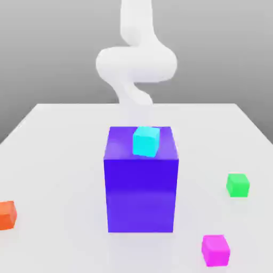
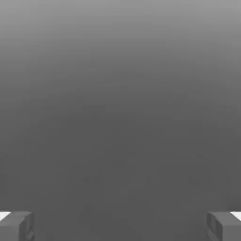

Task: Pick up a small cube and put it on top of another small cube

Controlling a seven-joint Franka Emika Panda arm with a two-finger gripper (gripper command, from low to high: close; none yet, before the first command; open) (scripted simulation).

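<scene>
On the table (image 1: 64,138), near the exterior view's lower right: small cube (image 1: 215,250) lies untouched, apart from another small cube (image 1: 238,184) | gripper (image 2: 120,226): released, grasping nothing | you have everything left; pick, carry, stack.

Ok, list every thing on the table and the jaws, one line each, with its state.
Pink cube: loose on the table, nothing on it.
Green cube: on the table, top bare.
Cyan cube: sits tilted on top of the big blue cube.
Big blue cube: upright at mid-table.
Orange cube: on the table at the exterior view's left edge.
Gripper: jaws wide open, holding nothing.
</scene>
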